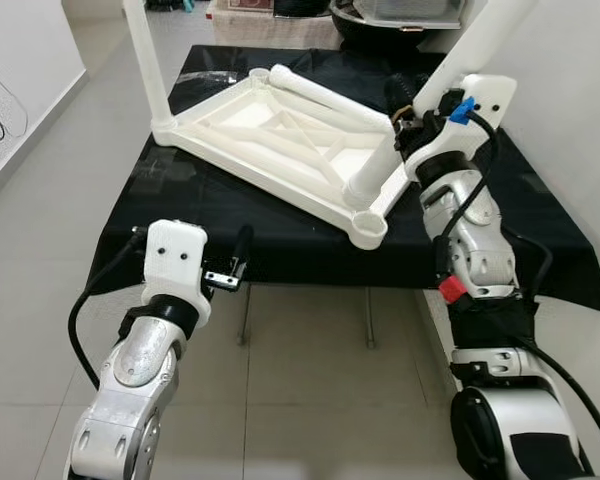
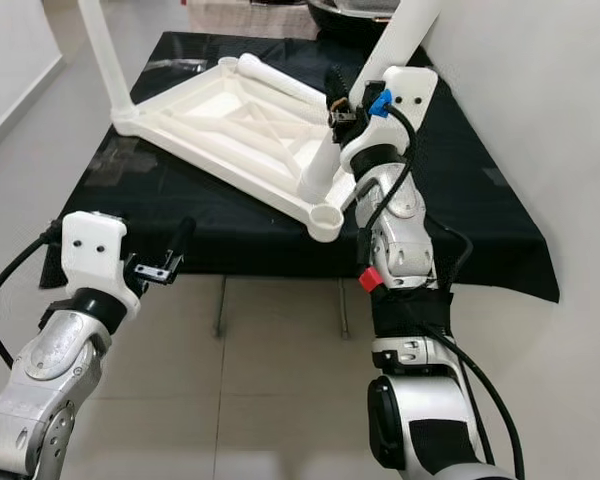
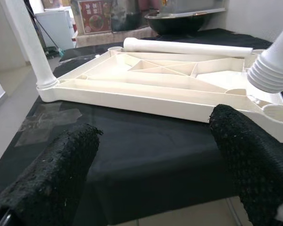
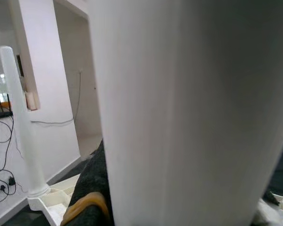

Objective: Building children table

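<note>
Pale floor tiles (image 1: 310,400) run under a low tabletop (image 1: 230,235) draped in black cloth. Nearest, the left pincer (image 1: 235,262) hovers at the tabletop's front edge, well above the cloth, its two black fingers (image 3: 52,188) spread apart with nothing between them. On the cloth lies the white plastic table frame (image 1: 280,140), upside down, its ribbed underside facing up. An empty round socket (image 1: 368,227) sits at its near corner, overhanging the front edge a little. Just behind that, a leg (image 1: 380,170) is held at a tilt in the air, its ridged end above the frame, and the right pincer (image 1: 408,125) is clamped on this leg partway up; in the right wrist view the leg's white tube (image 4: 179,113) stands pressed close before the camera. A second leg (image 1: 150,70) stands upright in the frame's left corner. Farther back, a loose leg (image 1: 330,97) lies flat across the frame's far side. Beyond the tabletop a dark bowl (image 3: 188,21) rests on a shelf.
</note>
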You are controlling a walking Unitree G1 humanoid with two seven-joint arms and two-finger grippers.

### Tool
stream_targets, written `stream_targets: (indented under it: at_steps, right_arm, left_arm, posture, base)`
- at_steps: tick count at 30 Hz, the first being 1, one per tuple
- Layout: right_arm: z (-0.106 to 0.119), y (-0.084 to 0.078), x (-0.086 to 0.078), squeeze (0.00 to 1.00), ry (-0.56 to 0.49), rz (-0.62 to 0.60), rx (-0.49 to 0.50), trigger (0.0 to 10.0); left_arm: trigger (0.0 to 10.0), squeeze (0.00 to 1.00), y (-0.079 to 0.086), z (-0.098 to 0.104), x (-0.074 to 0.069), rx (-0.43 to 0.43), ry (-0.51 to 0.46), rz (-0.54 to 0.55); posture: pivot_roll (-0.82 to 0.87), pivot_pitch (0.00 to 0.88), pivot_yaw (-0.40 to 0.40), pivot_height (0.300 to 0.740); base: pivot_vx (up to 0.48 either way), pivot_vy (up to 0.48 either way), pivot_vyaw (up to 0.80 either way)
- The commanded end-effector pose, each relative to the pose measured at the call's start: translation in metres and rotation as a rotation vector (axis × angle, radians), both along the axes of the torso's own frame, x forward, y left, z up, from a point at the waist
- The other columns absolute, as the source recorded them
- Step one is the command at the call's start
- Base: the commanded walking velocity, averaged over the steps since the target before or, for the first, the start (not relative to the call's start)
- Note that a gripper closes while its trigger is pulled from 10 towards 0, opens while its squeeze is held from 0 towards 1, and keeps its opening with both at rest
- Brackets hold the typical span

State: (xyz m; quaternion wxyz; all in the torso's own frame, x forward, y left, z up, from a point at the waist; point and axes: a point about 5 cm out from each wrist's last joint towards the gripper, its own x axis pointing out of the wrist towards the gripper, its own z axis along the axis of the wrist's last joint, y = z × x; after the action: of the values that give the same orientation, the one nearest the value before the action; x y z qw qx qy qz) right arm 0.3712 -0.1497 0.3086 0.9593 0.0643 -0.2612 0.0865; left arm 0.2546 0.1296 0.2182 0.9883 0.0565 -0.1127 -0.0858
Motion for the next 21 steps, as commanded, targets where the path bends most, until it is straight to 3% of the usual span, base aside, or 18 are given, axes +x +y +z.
stream_targets:
  at_steps: [1, 14, 19, 21]
  right_arm:
    - [0.0049, 0.0016, -0.0007, 0.00, -0.019, -0.003, 0.000, 10.0]
    - [0.0071, 0.0050, 0.0007, 0.00, -0.024, 0.004, 0.013, 10.0]
    - [0.0087, 0.0063, 0.0018, 0.00, -0.023, 0.027, 0.006, 10.0]
    - [0.0109, 0.0063, 0.0072, 0.00, 0.002, 0.106, 0.004, 10.0]
  left_arm:
    - [10.0, 0.00, -0.0003, -0.0031, 0.0007, 0.004, 0.008, 0.010]
    - [10.0, 0.00, -0.0004, -0.0056, 0.0029, -0.013, 0.029, 0.005]
    - [10.0, 0.00, -0.0015, -0.0034, 0.0026, -0.001, 0.014, 0.009]
    - [10.0, 0.00, -0.0006, -0.0049, 0.0030, -0.005, 0.023, 0.020]
  posture:
    - [0.11, 0.126, -0.044, 0.740]
    - [0.11, 0.137, -0.048, 0.740]
    - [0.11, 0.140, -0.047, 0.740]
    - [0.11, 0.146, -0.046, 0.740]
  base:
    - [0.412, 0.000, 0.00]
    - [0.397, 0.000, 0.00]
    - [0.000, 0.000, 0.00]
    - [0.000, 0.000, 0.00]
